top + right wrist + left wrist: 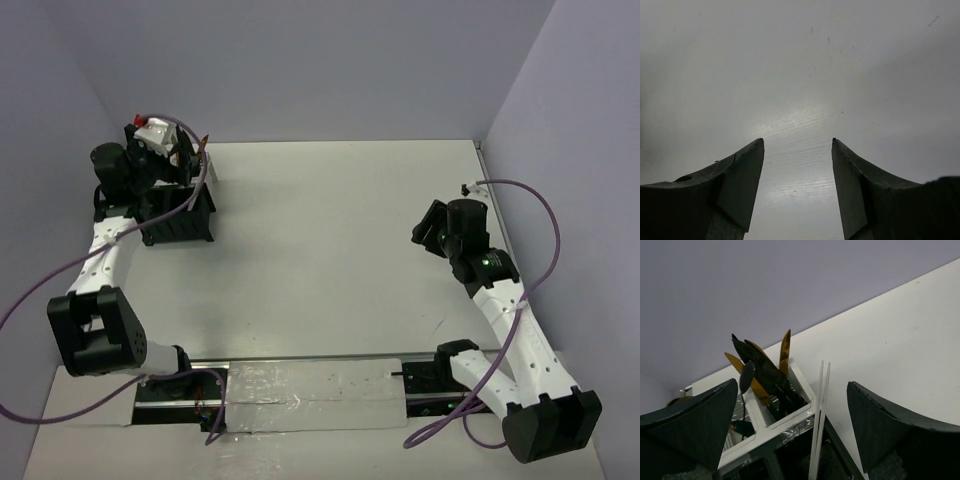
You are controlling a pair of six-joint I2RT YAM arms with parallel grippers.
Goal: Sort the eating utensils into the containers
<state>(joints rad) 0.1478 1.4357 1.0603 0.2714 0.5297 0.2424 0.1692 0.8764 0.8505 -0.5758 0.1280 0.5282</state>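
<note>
- Left fingers: spread wide with nothing between them, hanging right over the caddy at the far-left corner of the tabletop.
- Right fingers: parted about halfway and holding nothing. Only bare tabletop shows below them, well apart from the caddy.
- Utensils: a bunch stands in one caddy compartment, heads up and handles down, leaning on each other. I can see serrated knife blades, gold and dark, and one dark spoon at the left of the bunch.
- Two thin white sticks stand just beside the caddy's right rim. I can't tell whether they touch it.
- The top view shows no loose utensils on the tabletop, so my read is that sorting is at or near the end.
- Handling (judgement):
  - Each piece is slim, stiff and light, with a smooth finish, so it will likely slip or pivot in a pinch.
  - Take hold across the handle near the balance point, not on the blade or bowl.
  - A piece lying flat sits low, so the fingers need to close almost at tabletop level.
  - For anything already standing in the caddy, grip the exposed head end and lift straight up, because its neighbours lean on it and may drag.
</note>
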